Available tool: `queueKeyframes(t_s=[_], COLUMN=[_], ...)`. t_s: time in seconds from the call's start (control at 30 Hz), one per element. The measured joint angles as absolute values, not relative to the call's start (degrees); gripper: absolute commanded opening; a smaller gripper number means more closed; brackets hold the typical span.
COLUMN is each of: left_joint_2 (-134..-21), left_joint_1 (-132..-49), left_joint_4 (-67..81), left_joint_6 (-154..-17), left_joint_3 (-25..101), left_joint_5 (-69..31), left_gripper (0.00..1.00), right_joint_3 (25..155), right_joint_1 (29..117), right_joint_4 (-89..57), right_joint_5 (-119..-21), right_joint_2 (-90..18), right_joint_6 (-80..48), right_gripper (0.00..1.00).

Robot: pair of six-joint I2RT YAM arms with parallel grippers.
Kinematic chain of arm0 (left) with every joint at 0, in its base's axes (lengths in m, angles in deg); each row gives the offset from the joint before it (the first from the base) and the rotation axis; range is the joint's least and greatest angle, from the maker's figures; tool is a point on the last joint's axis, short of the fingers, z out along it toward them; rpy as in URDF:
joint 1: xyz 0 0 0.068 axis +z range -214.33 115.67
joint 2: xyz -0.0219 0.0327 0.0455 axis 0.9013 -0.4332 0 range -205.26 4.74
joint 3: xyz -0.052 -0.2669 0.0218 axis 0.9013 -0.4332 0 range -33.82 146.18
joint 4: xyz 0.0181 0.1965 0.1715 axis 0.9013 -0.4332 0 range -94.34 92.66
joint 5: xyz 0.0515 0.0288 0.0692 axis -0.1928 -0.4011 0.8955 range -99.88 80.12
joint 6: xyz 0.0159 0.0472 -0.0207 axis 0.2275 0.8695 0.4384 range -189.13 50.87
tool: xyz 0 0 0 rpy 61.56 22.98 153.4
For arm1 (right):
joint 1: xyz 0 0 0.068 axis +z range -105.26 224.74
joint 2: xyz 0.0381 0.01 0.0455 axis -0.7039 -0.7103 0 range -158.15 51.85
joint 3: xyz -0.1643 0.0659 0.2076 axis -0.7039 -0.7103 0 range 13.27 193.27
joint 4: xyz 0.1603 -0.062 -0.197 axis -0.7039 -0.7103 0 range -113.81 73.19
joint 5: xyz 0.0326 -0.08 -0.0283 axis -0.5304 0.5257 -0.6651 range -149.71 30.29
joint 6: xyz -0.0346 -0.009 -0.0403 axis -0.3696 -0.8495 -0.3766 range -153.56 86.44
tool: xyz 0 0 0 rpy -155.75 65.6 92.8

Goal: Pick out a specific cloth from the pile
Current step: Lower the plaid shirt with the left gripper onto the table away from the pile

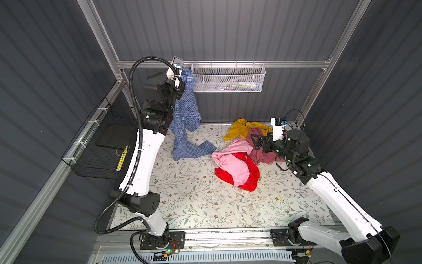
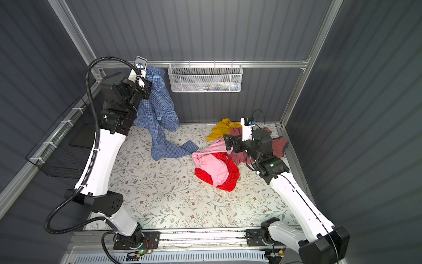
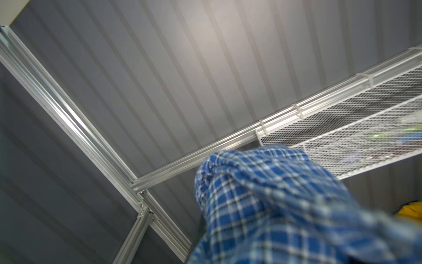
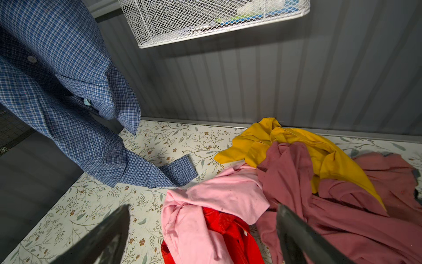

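The cloth (image 1: 185, 114), a blue and white checked shirt, hangs from my left gripper (image 1: 181, 78), which is raised high by the back rail and shut on its top. The fabric (image 3: 274, 205) hides the fingers in the left wrist view. The shirt's lower end and one sleeve trail on the table (image 4: 178, 170), just left of the pile (image 1: 239, 160). In the pile lie yellow (image 1: 239, 130), dusty-rose (image 4: 342, 217), light pink (image 1: 230, 162) and red (image 1: 250, 177) garments. My right gripper (image 1: 255, 141) hovers open over the pile (image 4: 228, 198), holding nothing. Both top views show the shirt (image 2: 157, 107) lifted.
A white mesh basket (image 1: 228, 77) hangs on the back rail, close to the right of the raised shirt. A black wire basket (image 1: 98, 146) is fixed to the left wall. The floral table top (image 1: 194, 201) stretches toward the front.
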State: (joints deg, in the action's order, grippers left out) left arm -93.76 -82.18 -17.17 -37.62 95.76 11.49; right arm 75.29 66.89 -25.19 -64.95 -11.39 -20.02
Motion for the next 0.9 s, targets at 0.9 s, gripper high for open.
queueKeyframes(t_s=[0.9], left_joint_2=[-85.7], left_joint_1=[-75.4], left_joint_4=[-19.6], left_joint_6=[-48.6], left_joint_3=[63.2], left_joint_5=[-9.5], left_gripper=[0.0], right_joint_3=[75.3], right_joint_1=[67.0], right_joint_4=[-24.0], right_joint_5=[-67.9], right_joint_2=[-15.4], right_joint_6=[-18.8], right_gripper=[0.99])
